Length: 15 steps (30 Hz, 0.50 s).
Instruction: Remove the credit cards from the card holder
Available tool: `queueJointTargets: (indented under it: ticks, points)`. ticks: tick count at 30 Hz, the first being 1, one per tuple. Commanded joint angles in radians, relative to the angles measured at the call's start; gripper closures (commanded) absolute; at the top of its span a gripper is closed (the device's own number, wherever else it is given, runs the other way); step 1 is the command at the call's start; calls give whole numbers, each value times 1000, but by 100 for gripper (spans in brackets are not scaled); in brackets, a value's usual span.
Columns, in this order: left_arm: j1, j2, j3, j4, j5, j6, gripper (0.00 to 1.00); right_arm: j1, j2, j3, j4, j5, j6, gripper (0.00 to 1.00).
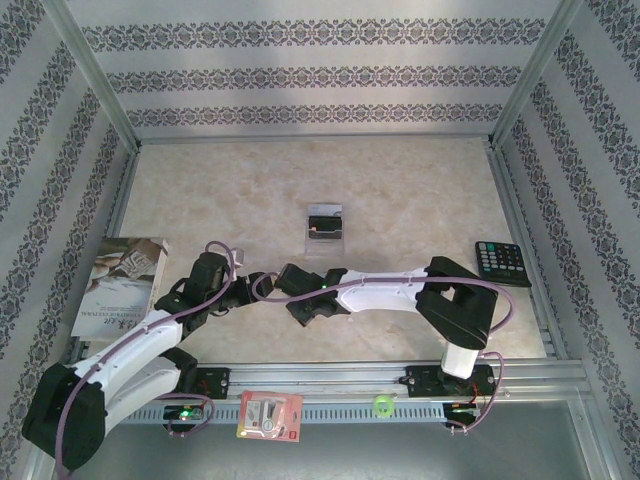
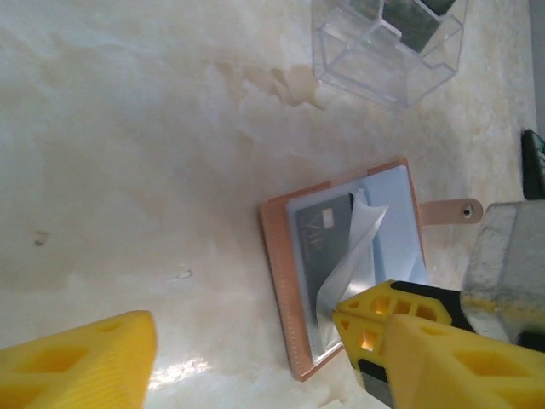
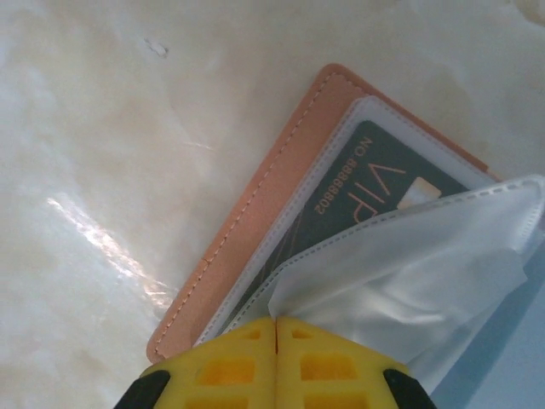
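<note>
The card holder (image 2: 281, 281) lies open on the marble table (image 2: 128, 128), between my arms. My right gripper (image 3: 277, 322) is clenched on its clear sleeve (image 3: 426, 256), peeled up off a dark VIP credit card (image 3: 375, 179). My left gripper (image 2: 271, 322) hangs released. I'd hold the sleeve taut and pinch that card's exposed edge.

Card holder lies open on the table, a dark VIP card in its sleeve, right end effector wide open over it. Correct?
No: the right end effector is shut, pinching the clear sleeve of the card holder, as the right wrist view shows. The rest stands.
</note>
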<state>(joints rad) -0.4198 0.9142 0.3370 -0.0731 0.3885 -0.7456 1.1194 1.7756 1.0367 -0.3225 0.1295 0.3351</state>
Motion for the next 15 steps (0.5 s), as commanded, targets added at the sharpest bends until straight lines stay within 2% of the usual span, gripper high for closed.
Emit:
queueJointTargets:
  ticks: [1,7,15]
  points:
    - [-15,28,-10,84,35,-9,39,-22,-62,-26,101,-55,73,100]
    - [-82,113,-4,151,15,-20,54,-46,-123,-84,172,-79,154,100]
    - [-167,289,42,246,-10,-18,93,-59,-149,-138,221,-107,193,100]
